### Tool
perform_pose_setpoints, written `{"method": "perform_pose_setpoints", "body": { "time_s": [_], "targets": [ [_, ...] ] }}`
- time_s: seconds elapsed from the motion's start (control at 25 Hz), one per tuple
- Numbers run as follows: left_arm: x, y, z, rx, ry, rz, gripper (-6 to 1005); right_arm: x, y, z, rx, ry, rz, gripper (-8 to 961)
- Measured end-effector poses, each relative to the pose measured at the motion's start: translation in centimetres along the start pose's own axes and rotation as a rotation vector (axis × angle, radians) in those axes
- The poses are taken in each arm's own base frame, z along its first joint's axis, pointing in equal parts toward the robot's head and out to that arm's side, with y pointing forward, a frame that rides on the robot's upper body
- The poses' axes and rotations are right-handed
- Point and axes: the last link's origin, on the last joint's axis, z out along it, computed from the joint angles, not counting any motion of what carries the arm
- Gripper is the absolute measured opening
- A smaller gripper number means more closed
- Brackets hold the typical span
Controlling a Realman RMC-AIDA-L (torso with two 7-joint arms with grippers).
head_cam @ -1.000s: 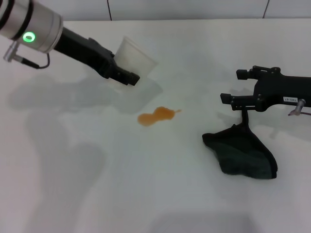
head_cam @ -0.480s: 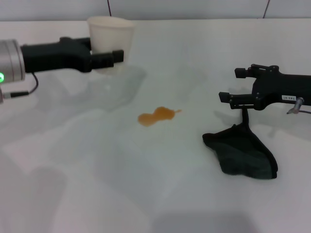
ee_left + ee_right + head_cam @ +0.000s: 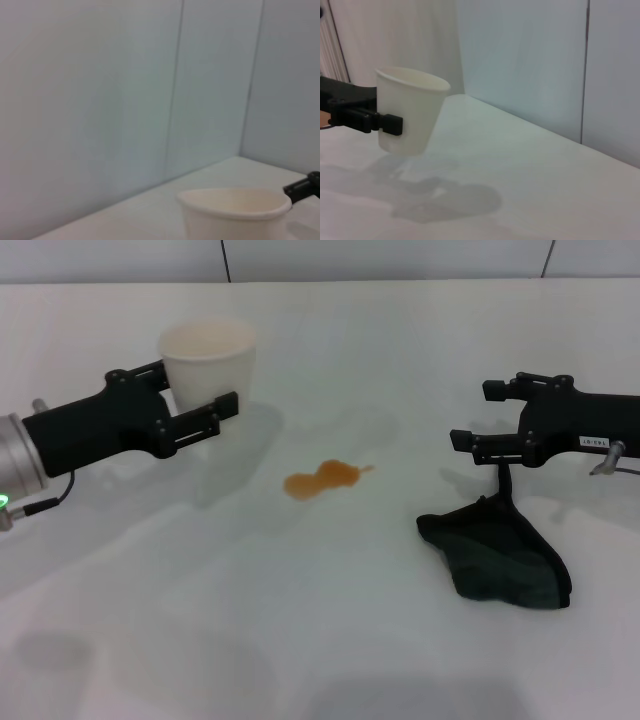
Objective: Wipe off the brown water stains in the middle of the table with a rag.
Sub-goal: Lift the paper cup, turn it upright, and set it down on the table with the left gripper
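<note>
Head view of the white table (image 3: pixel 330 640) with the brown water stains (image 3: pixel 322 480) as landmark: an orange-brown puddle of two joined blobs with a thin tail, lying near the table's middle. To the right of the stains, well apart from them, lies the dark green-black rag (image 3: pixel 497 555), crumpled in folds. The right gripper (image 3: pixel 504 483) hangs directly above the rag's upper edge, one peak of cloth drawn up to its fingertips, which are wide open. To the left of the stains and farther back, the left gripper (image 3: pixel 200 400) clasps an upright white paper cup (image 3: pixel 208 360) by its sides, well off the table.
</note>
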Motion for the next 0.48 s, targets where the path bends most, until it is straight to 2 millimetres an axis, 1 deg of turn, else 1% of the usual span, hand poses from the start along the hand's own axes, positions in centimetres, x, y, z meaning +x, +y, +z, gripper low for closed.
{"method": "perform_pose_setpoints", "body": {
  "time_s": [0.32, 0.48],
  "targets": [
    [-2.3, 0.5, -2.1, 0.134, 0.104, 0.029, 645, 0.0, 0.0, 0.0, 0.002, -0.004, 0.005, 869],
    [-3.6, 0.6, -2.5, 0.193, 0.1, -0.007, 645, -0.1, 0.0, 0.0, 0.001, -0.005, 0.003, 869]
  ]
}}
